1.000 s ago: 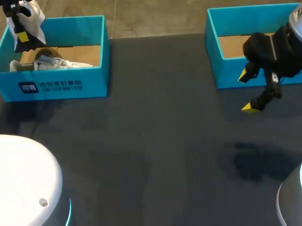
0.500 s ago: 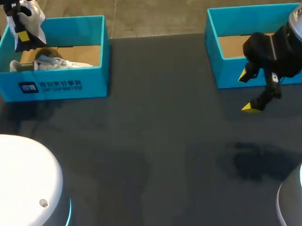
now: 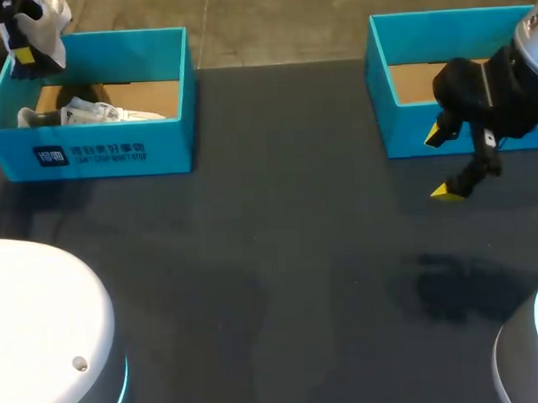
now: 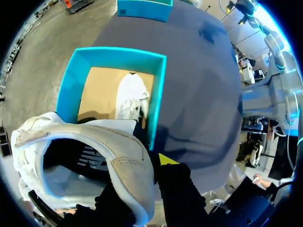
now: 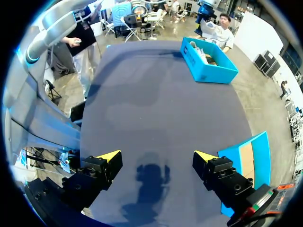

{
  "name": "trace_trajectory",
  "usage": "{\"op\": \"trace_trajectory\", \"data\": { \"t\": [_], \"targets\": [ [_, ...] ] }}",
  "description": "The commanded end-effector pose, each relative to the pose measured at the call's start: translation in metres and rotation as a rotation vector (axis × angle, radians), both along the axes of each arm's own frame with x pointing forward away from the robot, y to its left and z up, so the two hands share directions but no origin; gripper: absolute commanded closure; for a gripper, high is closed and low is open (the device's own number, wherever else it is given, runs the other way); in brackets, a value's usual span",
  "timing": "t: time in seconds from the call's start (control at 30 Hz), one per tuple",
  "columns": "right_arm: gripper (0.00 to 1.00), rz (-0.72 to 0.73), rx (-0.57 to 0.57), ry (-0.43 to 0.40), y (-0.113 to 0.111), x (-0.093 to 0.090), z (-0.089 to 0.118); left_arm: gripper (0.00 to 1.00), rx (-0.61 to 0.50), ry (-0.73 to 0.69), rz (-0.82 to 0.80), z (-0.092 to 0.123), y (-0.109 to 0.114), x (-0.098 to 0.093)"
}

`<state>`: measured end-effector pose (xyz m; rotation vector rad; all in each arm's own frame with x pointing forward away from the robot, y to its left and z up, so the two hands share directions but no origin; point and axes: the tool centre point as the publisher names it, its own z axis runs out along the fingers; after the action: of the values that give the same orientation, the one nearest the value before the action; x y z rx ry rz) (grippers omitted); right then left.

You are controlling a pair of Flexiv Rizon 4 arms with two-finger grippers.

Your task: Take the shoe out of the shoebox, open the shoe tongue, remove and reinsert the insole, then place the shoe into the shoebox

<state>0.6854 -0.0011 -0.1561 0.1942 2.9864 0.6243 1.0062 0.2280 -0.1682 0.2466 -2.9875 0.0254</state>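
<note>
Dark table below, left jaws grip white shoe above shoebox.

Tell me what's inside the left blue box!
One white shoe lies on the brown floor of the box. A lifted shoe covers the box's near end, so what is there cannot be seen.

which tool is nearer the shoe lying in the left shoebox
Left. The left tool, gripping a second shoe, hangs over the shoebox holding the lying shoe; the right tool is across the table by the other shoebox.
</note>
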Motion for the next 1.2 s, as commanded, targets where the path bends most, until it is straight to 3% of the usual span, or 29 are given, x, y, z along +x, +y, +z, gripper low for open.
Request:
{"op": "trace_trajectory", "data": {
  "t": [0.03, 0.17, 0.47, 0.53, 1.07, 1.2],
  "targets": [
    [0.00, 0.002, -0.003, 0.006, 0.002, 0.003, 0.000, 1.00, -0.004, 0.028, -0.030, -0.002, 0.011, 0.024],
    [0.00, 0.002, -0.003, 0.006, 0.002, 0.003, 0.000, 1.00, 0.033, 0.008, -0.083, -0.008, 0.024, 0.041],
    [0.00, 0.002, -0.003, 0.006, 0.002, 0.003, 0.000, 1.00, 0.057, 0.037, -0.600, -0.008, 0.049, 0.053],
    [0.00, 0.002, -0.003, 0.006, 0.002, 0.003, 0.000, 1.00, 0.054, 0.046, -0.596, -0.004, 0.056, 0.062],
    [0.00, 0.002, -0.003, 0.006, 0.002, 0.003, 0.000, 1.00, 0.054, 0.046, -0.596, -0.004, 0.056, 0.062],
    [0.00, 0.002, -0.003, 0.006, 0.002, 0.003, 0.000, 1.00, 0.124, 0.040, -0.849, -0.003, 0.058, 0.065]
  ]
}}
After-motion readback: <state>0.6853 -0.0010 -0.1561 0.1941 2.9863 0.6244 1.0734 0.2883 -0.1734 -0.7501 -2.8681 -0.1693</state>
